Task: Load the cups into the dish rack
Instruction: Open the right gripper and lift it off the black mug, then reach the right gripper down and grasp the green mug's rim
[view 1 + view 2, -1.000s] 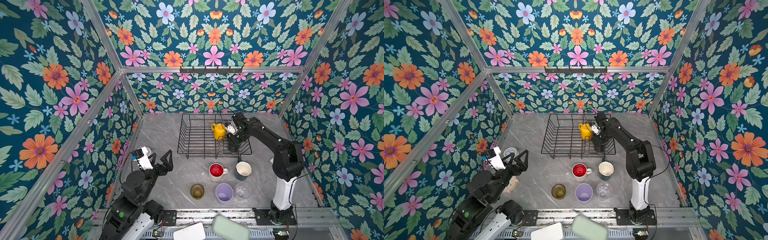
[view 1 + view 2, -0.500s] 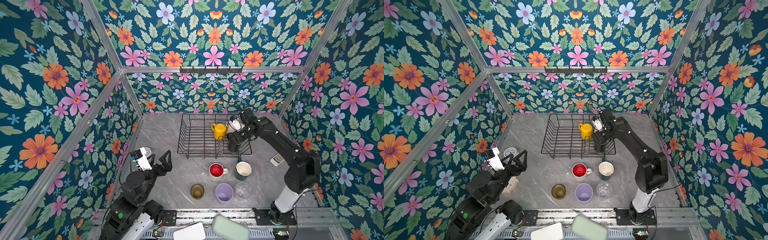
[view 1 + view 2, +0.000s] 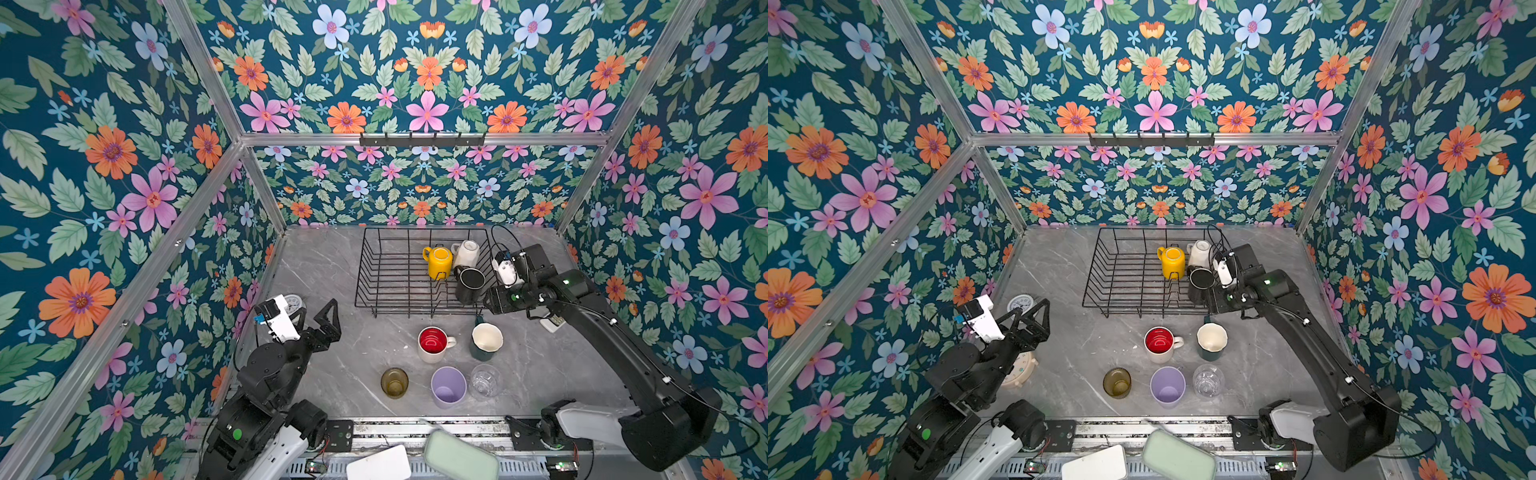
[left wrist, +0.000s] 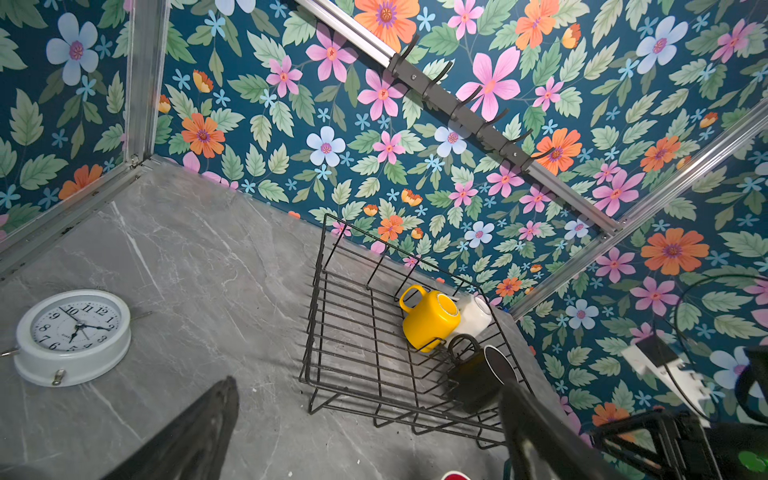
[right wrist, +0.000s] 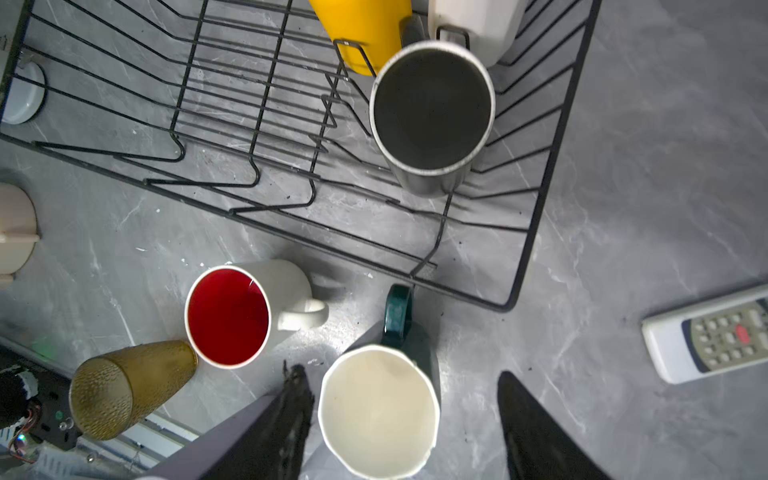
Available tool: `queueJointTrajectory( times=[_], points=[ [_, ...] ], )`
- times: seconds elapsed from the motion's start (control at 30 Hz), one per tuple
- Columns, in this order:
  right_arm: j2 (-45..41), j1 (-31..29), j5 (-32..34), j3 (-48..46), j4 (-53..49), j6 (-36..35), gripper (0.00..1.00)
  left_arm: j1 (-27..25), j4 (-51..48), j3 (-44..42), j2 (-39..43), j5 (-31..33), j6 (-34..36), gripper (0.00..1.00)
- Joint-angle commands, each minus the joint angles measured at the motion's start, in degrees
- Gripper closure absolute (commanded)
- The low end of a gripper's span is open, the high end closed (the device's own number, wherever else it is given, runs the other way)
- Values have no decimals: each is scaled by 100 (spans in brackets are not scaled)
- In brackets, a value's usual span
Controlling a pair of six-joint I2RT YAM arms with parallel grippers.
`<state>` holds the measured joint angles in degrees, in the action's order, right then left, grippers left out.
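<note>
We see a grey marble tabletop (image 3: 324, 270) between flowered walls (image 3: 124, 166). At its back the dish rack (image 3: 360, 270) holds yellow mug (image 3: 438, 264), white mug (image 3: 467, 252), black mug (image 3: 469, 286). Left gripper (image 3: 1029, 319) and right gripper (image 5: 400, 373) are spread, empty.

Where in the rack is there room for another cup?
In the dish rack, the whole left part is bare, from its left wall to the yellow mug. Its right end is crowded: yellow mug, white mug and black mug bunch together.
</note>
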<state>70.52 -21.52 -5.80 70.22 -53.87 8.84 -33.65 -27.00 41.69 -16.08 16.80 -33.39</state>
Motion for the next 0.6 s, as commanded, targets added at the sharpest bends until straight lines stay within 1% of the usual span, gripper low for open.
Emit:
queueJointTrajectory(
  times=[0.0,0.2,0.27,0.57],
  points=[
    [-252,3,70,-233,-283,425,36,7,29,55,16,94,-54,1],
    [-718,4,152,-791,-484,644,45,5,-24,119,26,106,-139,0],
    [-835,-104,269,-858,-496,757,49,7,-29,130,34,124,-176,1],
    [-778,-245,209,-988,-517,1094,57,6,11,136,99,118,-333,0]
  ],
)
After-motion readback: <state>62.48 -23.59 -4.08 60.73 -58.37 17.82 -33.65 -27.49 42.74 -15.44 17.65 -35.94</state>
